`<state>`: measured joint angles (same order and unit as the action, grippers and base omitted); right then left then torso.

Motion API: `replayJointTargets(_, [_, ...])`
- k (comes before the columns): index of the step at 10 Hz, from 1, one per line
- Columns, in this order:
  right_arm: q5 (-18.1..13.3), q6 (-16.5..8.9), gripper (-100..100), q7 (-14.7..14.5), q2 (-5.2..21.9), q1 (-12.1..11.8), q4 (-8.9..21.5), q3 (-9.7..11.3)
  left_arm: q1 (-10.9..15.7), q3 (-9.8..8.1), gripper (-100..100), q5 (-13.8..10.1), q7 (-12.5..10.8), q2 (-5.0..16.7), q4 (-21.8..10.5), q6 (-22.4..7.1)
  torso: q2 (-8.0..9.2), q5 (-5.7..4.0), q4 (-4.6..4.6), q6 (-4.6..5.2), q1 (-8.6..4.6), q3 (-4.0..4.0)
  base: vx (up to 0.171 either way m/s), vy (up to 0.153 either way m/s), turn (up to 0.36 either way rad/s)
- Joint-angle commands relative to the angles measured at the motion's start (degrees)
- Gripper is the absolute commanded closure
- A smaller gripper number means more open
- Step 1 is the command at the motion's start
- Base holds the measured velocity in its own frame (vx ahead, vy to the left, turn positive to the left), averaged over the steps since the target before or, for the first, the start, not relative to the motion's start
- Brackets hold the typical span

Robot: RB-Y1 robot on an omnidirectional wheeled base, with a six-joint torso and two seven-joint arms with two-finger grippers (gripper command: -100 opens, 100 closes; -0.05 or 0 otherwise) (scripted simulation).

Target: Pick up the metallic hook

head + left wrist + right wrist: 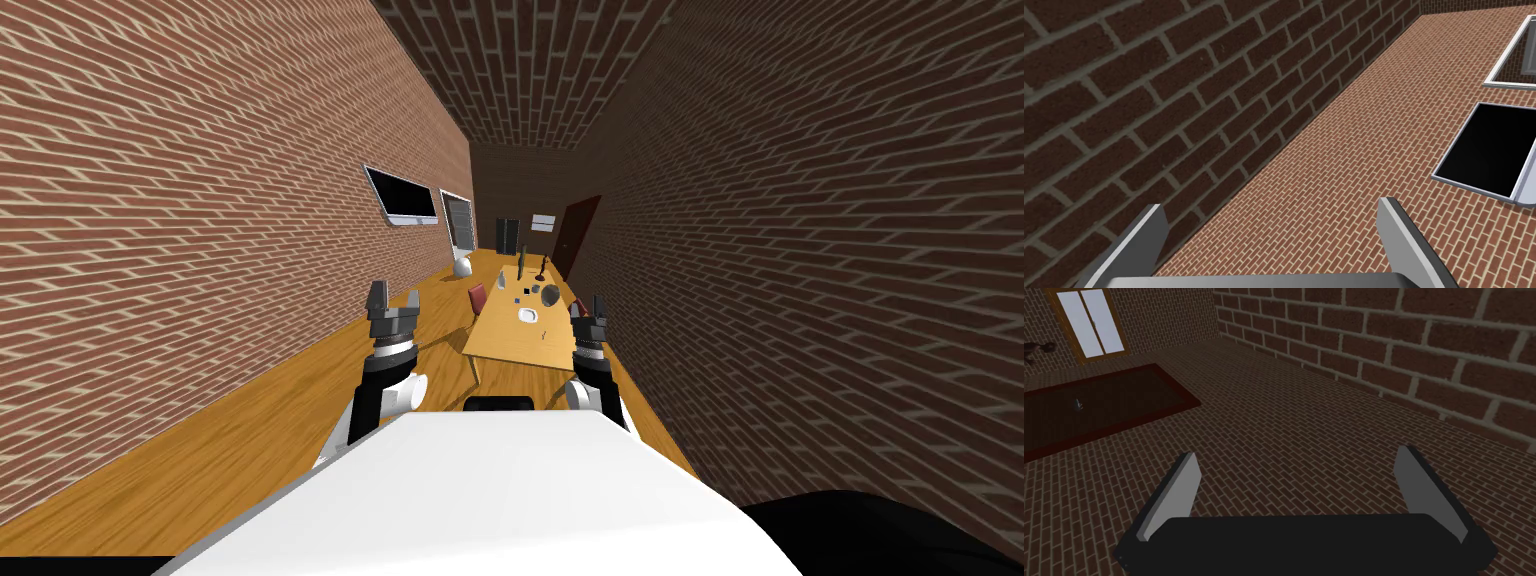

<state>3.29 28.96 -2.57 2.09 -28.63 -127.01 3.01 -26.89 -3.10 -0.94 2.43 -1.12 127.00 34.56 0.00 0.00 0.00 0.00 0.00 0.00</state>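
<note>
You look down a narrow brick room: a long wooden table (pixel 510 345) stands on the plank floor (pixel 250 450). Among its small items you cannot tell the hook. The left gripper (pixel 393 298) and right gripper (pixel 588 308) hang with fingers spread.

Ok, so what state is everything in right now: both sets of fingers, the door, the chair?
Left gripper: fingers open, holding nothing.
Right gripper: fingers open, holding nothing.
Door: shut, at the far end of the room.
Red chair: upright, beside the table.
</note>
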Motion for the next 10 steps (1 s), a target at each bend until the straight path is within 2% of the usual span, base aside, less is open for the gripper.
replayJointTargets(1, [0.99, 0.34, -100, 2.13, 0.66, -0.09, 1.35, 0.19, 0.0, 0.0, 0, 0.0, 0.0, 0.0, 0.0, 0.0, 0.0, 0.0, 0.0, 0.0, 0.0, 0.0, -0.018, -0.016, 0.149])
replayJointTargets(4, [3.35, 1.27, -100, 6.94, 1.75, -0.17, 4.62, 0.37, 0.01, 0.0, 0, 0.0, 0.0, 0.0, 0.0, 0.0, 0.15, -0.04, 0.03, -0.02, -0.2, 0.09, -0.043, -0.046, 0.188])
replayJointTargets(5, [3.35, 1.27, -100, 7.23, 1.75, -0.17, 4.62, 0.37, 0.01, 0.0, 0, 0.0, 0.0, 0.0, 0.0, 0.0, 0.16, -0.05, 0.03, -0.01, -0.2, 0.09, -0.031, -0.027, 0.063])
replayJointTargets(7, [5.52, 2.18, -100, 11.04, 2.46, -0.1, 7.75, 0.34, 0.01, 0.0, 0, 0.0, 0.0, 0.0, 0.0, 0.0, 0.1, -0.03, 0.02, -0.02, -0.11, 0.06, -0.035, -0.029, 0.222])
replayJointTargets(8, [5.52, 2.18, -100, 11.96, 2.46, -0.1, 7.75, 0.34, 0.01, 0.0, 0, 0.0, 0.0, 0.0, 0.0, 0.0, 0.14, -0.03, 0.03, -0.03, -0.16, 0.08, -0.032, -0.032, 0.086])
replayJointTargets(9, [6.75, 2.71, -100, 14.01, 2.81, -0.02, 9.57, 0.25, 0.0, -0.01, 0, 0.0, 0.0, 0.0, 0.0, 0.0, 0.11, -0.03, 0.03, 0.02, -0.14, 0.07, -0.029, -0.019, 0.151])
replayJointTargets(10, [6.75, 2.71, -100, 14.64, 2.81, -0.02, 9.57, 0.25, 0.01, 0.0, 0, 0.0, 0.0, 0.0, 0.0, 0.0, 0.1, -0.03, 0.02, -0.01, -0.12, 0.06, -0.023, -0.02, 0.096])
